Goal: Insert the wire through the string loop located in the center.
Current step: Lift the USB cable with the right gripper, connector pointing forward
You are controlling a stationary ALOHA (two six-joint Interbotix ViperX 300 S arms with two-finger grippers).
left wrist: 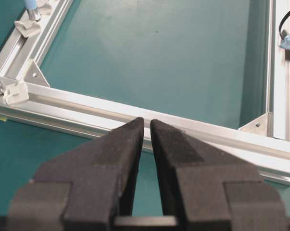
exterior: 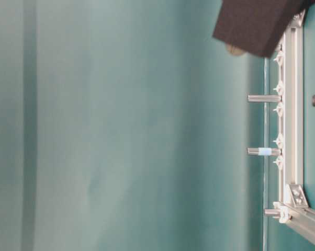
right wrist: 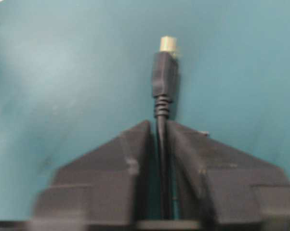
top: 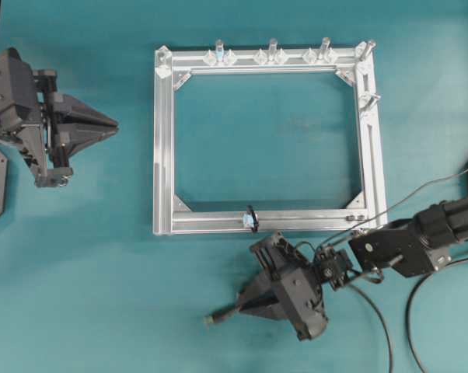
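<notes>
Overhead view: the right gripper (top: 235,305) sat low on the desk (top: 86,256), just below the bottom bar of the aluminium frame (top: 163,140). Its jaws were closed on the wire (right wrist: 164,91); the right wrist view showed the black cable running up the narrow gap between the two pads, with the moulded plug body and the small brownish-gold tip sticking out past the jaw ends. That picture was blurred, so the firmness of the grip could not be judged.

The string loop (top: 251,218) stood on the bottom bar, near its middle, a tiny black ring with a light-blue piece at its base. From the plug tip it lay up and a little to the right in the overhead view. The plug's long axis pointed down-left, away from the loop, so I judged that the wrist would have to swing the tip round before any threading. The loop's opening direction was too small to make out.

The left gripper (top: 110,122) hovered well apart, to the left of the frame, jaws nearly shut with a thin slit between them and nothing held. The right arm was clearly the nearer one.

The loop looked limp and light; a stiff plug might push it aside.
</notes>
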